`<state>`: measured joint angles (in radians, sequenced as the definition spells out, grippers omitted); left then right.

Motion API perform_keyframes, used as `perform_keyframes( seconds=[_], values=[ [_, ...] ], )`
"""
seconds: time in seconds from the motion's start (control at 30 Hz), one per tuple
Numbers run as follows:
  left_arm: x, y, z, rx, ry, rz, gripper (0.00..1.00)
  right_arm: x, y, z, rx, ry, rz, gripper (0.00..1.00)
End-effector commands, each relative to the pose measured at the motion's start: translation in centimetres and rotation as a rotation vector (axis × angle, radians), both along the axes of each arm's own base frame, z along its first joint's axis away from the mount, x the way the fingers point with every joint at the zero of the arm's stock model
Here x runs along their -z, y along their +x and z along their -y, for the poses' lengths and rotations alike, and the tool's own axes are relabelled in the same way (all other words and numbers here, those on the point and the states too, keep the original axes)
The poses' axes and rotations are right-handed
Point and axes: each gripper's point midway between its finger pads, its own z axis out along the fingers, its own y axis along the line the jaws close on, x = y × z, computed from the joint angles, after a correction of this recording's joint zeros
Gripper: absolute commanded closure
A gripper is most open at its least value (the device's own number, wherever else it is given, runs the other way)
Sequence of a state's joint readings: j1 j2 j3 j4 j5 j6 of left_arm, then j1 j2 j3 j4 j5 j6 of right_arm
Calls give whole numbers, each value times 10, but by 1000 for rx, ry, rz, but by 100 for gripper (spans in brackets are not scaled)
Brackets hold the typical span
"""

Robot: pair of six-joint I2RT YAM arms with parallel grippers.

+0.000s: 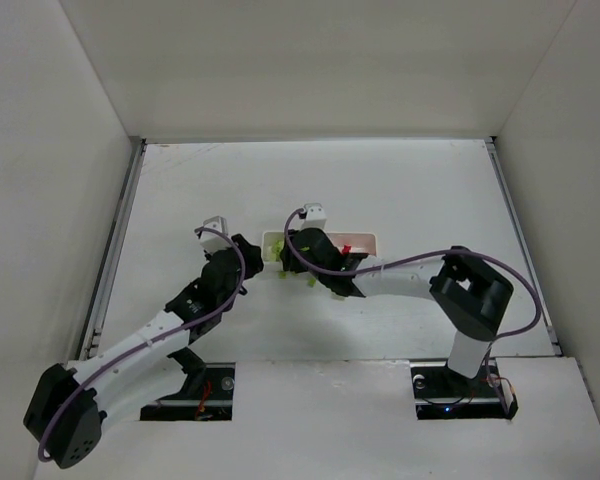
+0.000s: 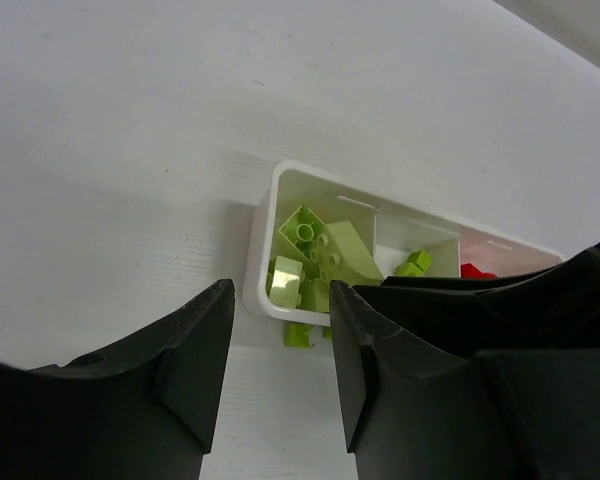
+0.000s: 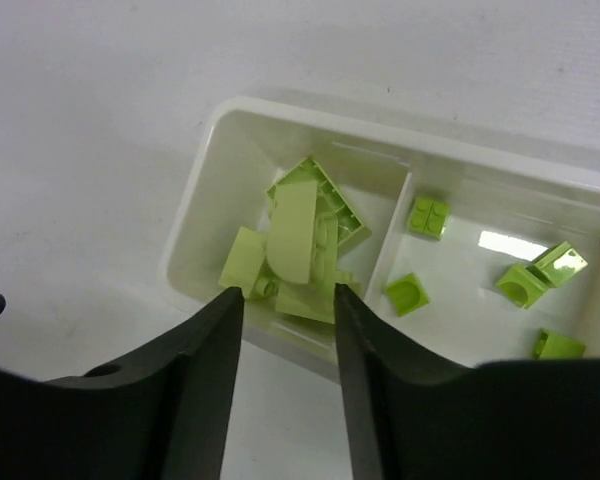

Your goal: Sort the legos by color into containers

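Part-open, empty: left gripper (image 2: 280,310), right gripper (image 3: 288,305). Centre left over lime brick (image 2: 300,336) seemingly outside tray (image 2: 263,215) wall; pinch gently.

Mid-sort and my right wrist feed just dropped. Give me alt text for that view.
A white tray seen from close above: its end compartment holds a heap of lime green bricks, and the next one holds five scattered green bricks. The right claw fills the bottom edge, its two black fingers apart with nothing between them, tips at the tray's near wall.

Left hand (image 2: 280,300) and right hand (image 3: 285,298) close together, jaws parted.
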<state>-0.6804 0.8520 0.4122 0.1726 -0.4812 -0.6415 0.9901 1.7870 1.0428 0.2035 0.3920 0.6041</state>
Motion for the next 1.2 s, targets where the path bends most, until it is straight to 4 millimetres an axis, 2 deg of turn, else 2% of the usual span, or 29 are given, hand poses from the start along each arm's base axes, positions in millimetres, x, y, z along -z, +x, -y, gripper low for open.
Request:
perform_keyframes(
  seconds=[0.0,0.1,0.17,0.33,0.47,0.63,0.7,0.9,1.03,1.17],
  values=[
    [-3,-3,-9,-29,-7,21,61,-54,10,-15,3,130,92,50],
    [1,-8,-5,1,18,9,62,-63,13,6,34,152,106,41],
    [3,-13,10,55,22,5,62,-66,10,21,50,151,115,41],
    [-4,-31,73,257,80,16,61,-68,4,78,143,158,139,42],
    [-5,-44,130,394,114,28,57,-72,-1,125,221,172,162,49],
    [14,-56,186,514,184,-11,51,-71,-4,169,291,187,179,49],
    [21,-59,203,545,212,-25,50,-67,-5,182,314,186,174,45],
    [49,-56,231,575,277,-85,48,-60,-9,197,333,186,173,34],
    [69,-51,238,566,323,-119,49,-60,-8,212,361,190,182,32],
    [81,-45,241,553,353,-140,52,-55,-9,222,379,212,178,32]
  ],
)
